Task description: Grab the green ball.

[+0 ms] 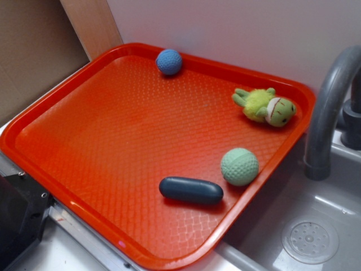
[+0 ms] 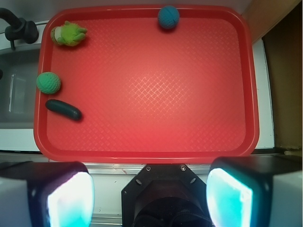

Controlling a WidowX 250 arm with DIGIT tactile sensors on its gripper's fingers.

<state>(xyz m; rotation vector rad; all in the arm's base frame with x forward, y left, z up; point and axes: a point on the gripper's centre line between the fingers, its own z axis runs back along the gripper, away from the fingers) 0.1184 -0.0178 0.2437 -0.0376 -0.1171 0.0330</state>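
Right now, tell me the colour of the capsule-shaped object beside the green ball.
The capsule is dark blue-grey, plain; clearest in the exterior view.

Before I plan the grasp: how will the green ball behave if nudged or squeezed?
The green ball is round, so it would probably roll on the tray. Its dimples likely help grip. The dark capsule beside it may block rolling that way.
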